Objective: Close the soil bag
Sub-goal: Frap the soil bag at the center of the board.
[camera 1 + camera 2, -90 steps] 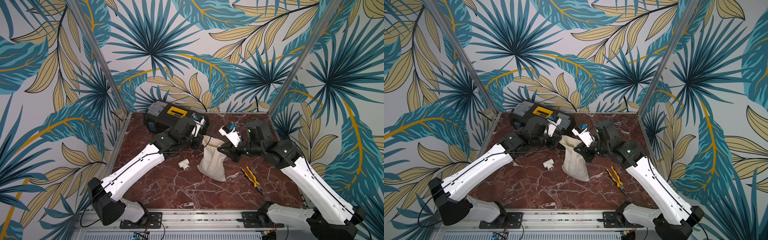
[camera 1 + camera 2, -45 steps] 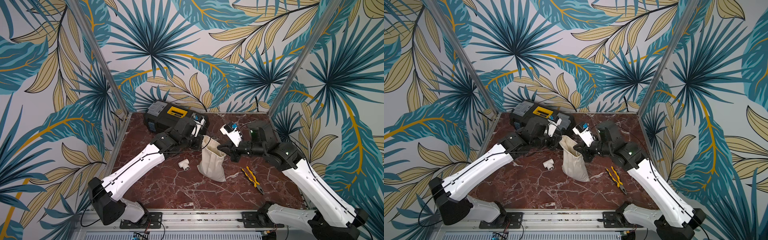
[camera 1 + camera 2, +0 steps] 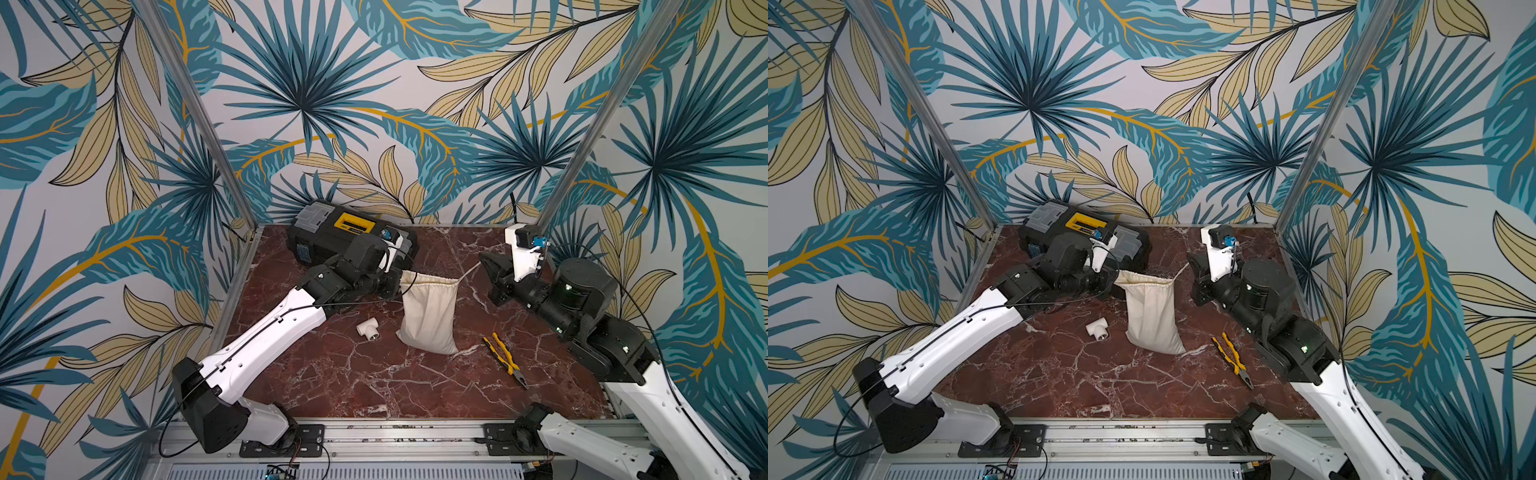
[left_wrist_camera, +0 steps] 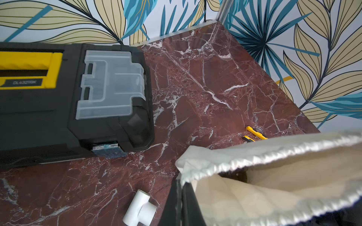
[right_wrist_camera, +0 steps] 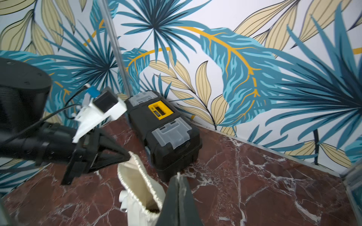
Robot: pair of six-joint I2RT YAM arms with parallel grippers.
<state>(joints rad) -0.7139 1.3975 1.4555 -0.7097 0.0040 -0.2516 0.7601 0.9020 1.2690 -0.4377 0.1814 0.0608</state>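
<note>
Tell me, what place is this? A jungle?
Likely a robot test booth: the leaves are only wallpaper, two robot arms stand on a metal rail, and a toolbox sits on the table.

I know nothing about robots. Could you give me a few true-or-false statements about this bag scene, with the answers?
1. The soil bag has its mouth pulled fully shut. False: the mouth gapes, and dark soil shows inside in the left wrist view.
2. The left gripper pinches the bag's rim. True.
3. The right gripper is shut on the bag's cord. True.
4. The pliers lie inside the toolbox. False: they lie on the table beside the bag, and the toolbox is closed.
5. The white pipe tee lies on the table, apart from the bag. True.
</note>
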